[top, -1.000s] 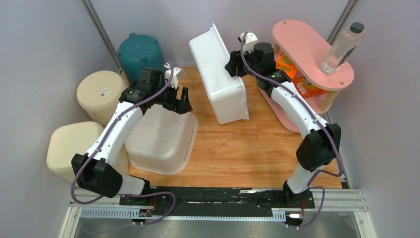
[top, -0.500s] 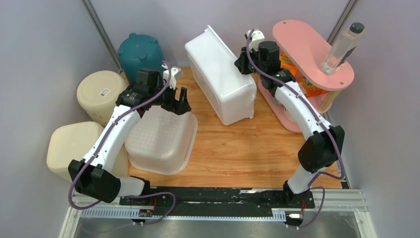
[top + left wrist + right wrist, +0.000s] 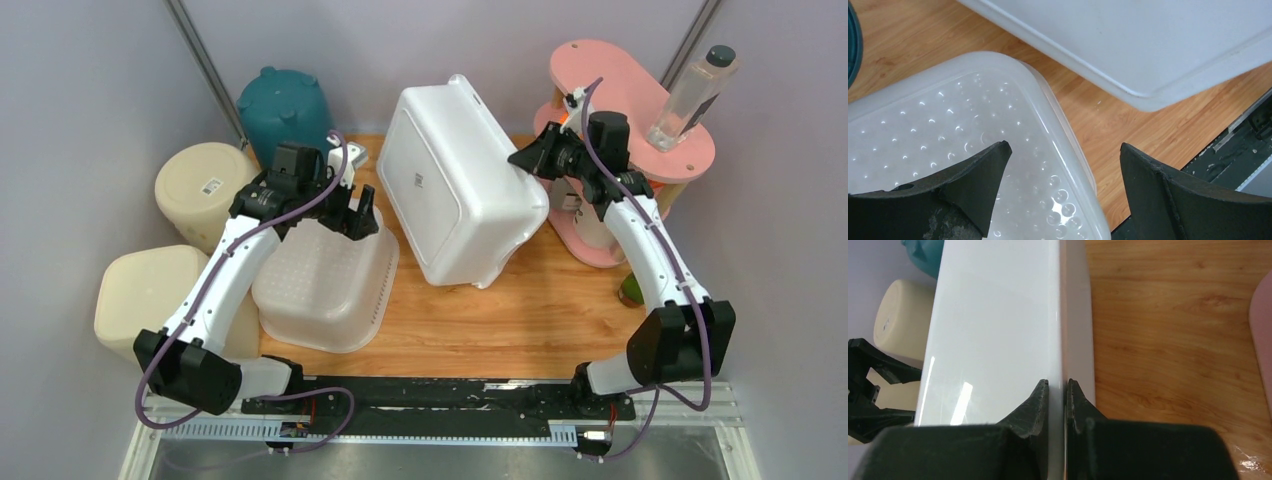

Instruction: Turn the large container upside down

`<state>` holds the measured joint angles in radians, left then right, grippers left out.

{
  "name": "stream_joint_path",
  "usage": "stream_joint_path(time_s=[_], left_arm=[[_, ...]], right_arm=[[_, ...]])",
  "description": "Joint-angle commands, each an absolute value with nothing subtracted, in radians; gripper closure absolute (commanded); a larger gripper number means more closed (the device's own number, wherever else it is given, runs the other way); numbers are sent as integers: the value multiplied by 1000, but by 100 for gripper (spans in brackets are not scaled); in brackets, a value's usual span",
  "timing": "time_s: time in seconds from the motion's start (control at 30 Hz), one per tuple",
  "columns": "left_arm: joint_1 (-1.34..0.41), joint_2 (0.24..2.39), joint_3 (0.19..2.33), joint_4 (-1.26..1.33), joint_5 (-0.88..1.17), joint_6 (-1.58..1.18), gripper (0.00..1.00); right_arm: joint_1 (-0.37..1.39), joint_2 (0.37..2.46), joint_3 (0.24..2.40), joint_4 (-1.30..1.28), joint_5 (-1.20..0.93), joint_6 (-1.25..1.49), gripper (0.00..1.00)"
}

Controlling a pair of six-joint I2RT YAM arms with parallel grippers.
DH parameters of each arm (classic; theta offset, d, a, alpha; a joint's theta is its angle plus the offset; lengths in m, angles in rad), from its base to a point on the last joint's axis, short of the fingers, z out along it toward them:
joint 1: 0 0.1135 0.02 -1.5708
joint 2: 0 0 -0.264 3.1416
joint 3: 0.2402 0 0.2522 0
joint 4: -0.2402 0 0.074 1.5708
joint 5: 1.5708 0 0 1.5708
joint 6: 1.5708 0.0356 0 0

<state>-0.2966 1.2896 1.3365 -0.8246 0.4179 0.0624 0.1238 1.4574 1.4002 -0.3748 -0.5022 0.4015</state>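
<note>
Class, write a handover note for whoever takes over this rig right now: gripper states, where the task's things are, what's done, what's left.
Right gripper: shut on the rim of the large white container.
Left gripper: open, holding nothing, above the upturned dimpled tub.
Container: on the wooden table, tilted, base and label facing up, apparently not lying flat.
Done: mostly turned over.
Left: lower it flat onto its rim, then release.

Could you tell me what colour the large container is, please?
The large container is plain white, clearest in the top external view.
</note>
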Motion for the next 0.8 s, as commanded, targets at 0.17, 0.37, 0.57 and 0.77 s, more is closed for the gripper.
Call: stream_joint_path(time_s=[0.17, 0.37, 0.57, 0.77], left_arm=[[-294, 1278, 1377, -845, 401, 102, 8], [-294, 1257, 1354, -839, 396, 103, 8], [-293, 1235, 1313, -833, 406, 102, 8], [-294, 1229, 1308, -823, 408, 99, 8]], right_arm=[[123, 1392, 1121, -450, -576, 541, 77], [123, 1378, 1114, -444, -580, 527, 52], [123, 1367, 1146, -438, -583, 466, 38], [134, 1348, 1172, -469, -499, 385, 33]])
